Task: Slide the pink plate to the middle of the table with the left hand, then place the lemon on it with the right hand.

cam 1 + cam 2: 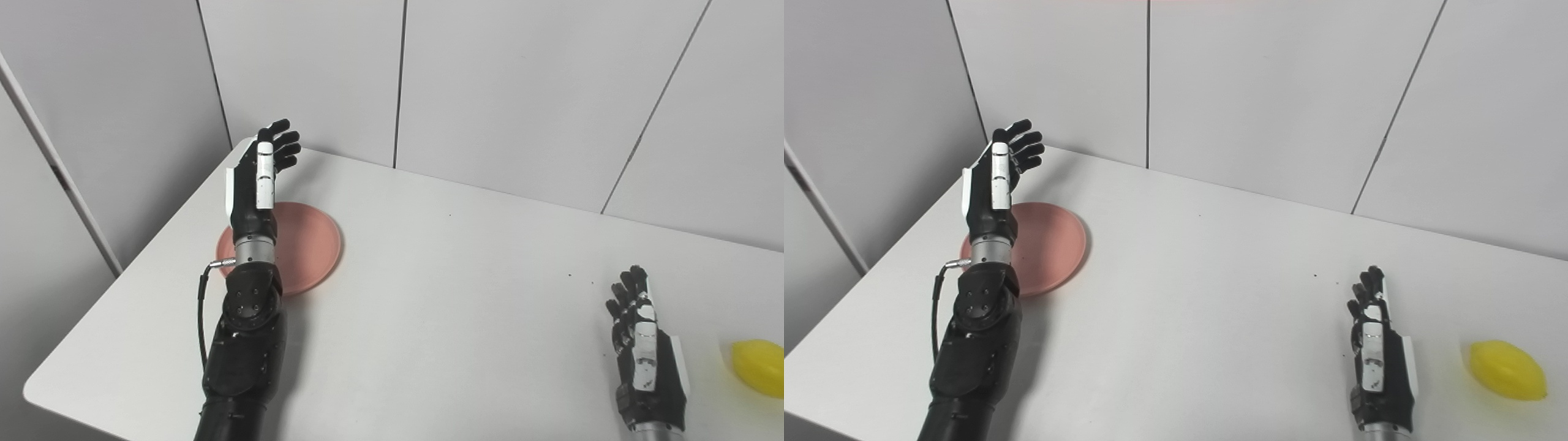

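White panelled walls back a white desk (429,294) where the left hand (260,177), open and empty, hovers over the pink plate (309,245) at far left, seemingly rigid and easily slid by its rim, while the right hand (1378,349) rests empty beside the smooth, perhaps plastic, lemon (1507,370).

- Both cameras sit high up, side by side, looking down and forward across the white table (465,318) toward the grey wall panels (1262,92).
- Both show the same tabletop, from the pink plate (306,245) to the lemon (1508,370).
- The right eye view shows all of the lemon; the left eye view cuts it off.
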`<act>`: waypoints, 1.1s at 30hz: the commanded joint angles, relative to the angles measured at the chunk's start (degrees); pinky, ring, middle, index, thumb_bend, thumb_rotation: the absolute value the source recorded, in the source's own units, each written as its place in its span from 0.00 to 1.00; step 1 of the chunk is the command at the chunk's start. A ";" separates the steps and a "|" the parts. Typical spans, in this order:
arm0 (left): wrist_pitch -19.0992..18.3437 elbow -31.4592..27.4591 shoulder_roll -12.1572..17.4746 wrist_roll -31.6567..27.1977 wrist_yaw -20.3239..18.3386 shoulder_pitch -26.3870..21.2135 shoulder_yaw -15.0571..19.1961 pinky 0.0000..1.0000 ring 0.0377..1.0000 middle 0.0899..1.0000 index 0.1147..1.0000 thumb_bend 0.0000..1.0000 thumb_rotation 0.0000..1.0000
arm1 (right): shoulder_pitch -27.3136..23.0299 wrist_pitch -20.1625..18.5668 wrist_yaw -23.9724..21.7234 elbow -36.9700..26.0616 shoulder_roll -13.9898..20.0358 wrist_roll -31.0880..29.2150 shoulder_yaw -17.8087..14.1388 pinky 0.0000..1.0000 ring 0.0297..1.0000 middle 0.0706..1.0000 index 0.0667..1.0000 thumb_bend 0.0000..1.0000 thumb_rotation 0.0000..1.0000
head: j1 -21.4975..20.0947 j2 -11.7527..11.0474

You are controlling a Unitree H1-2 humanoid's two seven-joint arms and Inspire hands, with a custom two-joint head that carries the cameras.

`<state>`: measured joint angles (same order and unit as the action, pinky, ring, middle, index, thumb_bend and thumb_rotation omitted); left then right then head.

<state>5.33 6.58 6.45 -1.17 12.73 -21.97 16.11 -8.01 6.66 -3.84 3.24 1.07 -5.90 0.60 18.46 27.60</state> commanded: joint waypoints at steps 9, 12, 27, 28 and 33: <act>1.80 -1.74 4.81 2.36 0.51 -1.12 0.64 0.70 0.70 0.69 0.66 0.66 1.00 | 0.05 2.53 -1.00 1.16 0.58 -0.92 -0.72 1.00 1.00 1.00 1.00 0.69 1.00 | 0.43 -0.16; 0.66 -1.66 5.75 2.66 0.89 -0.70 1.39 0.71 0.71 0.70 0.67 0.66 1.00 | -0.06 2.41 -1.01 1.23 0.70 -0.85 -0.76 1.00 1.00 1.00 1.00 0.69 1.00 | 0.55 -0.06; -0.54 3.67 10.44 1.43 0.29 1.37 4.56 0.74 0.74 0.72 0.69 0.63 1.00 | -0.07 2.46 -1.41 0.95 1.47 -0.84 -0.87 1.00 1.00 1.00 1.00 0.69 1.00 | 1.00 0.28; -0.32 4.33 10.76 1.40 0.27 1.48 4.68 0.74 0.74 0.72 0.69 0.64 1.00 | -0.04 2.43 -1.37 0.88 1.50 -0.82 -0.89 1.00 1.00 1.00 1.00 0.69 1.00 | 1.01 0.27; -0.17 6.21 12.11 0.26 -0.66 2.14 5.04 0.75 0.75 0.74 0.71 0.67 1.00 | -0.13 2.75 -1.73 1.14 1.58 -1.20 -0.86 1.00 1.00 1.00 1.00 0.69 1.00 | 1.13 0.25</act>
<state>3.33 13.25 16.13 -0.25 12.63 -18.38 20.56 -8.56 6.67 -4.70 3.84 2.05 -6.52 0.16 19.51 27.77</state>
